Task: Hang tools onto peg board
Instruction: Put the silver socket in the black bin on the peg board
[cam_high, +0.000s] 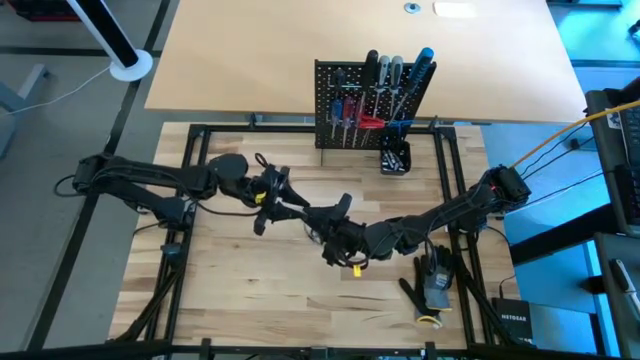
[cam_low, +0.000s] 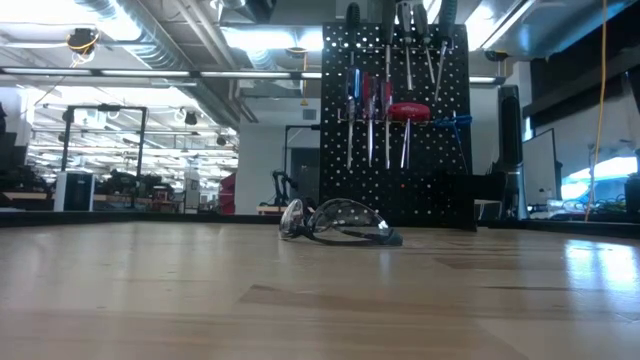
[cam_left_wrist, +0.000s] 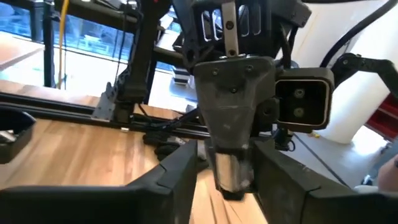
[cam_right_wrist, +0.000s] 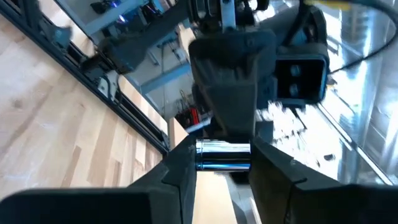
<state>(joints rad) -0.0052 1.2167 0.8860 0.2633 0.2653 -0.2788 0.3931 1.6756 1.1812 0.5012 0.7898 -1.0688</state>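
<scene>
Mid-table, near of the peg board (cam_high: 372, 100): metal tool (cam_right_wrist: 222, 155) between both grippers' fingers — right gripper (cam_high: 335, 228) clamped on it, left gripper (cam_high: 308, 210) parted beside it.

Screwdrivers (cam_high: 352, 108) on upright peg board (cam_high: 330, 85)

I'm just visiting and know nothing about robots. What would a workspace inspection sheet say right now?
Surface: wooden table.
Job's things: peg board upright, screwdrivers hung on it; shiny metal tool between both hands.
Clutter: safety glasses; black cup by the board; dark gloves near the right edge.
Hands: left hand and right hand meet mid-table; right hand grips the tool.
Cables: orange cable at right.
Surroundings: workshop behind; nobody seen.
</scene>
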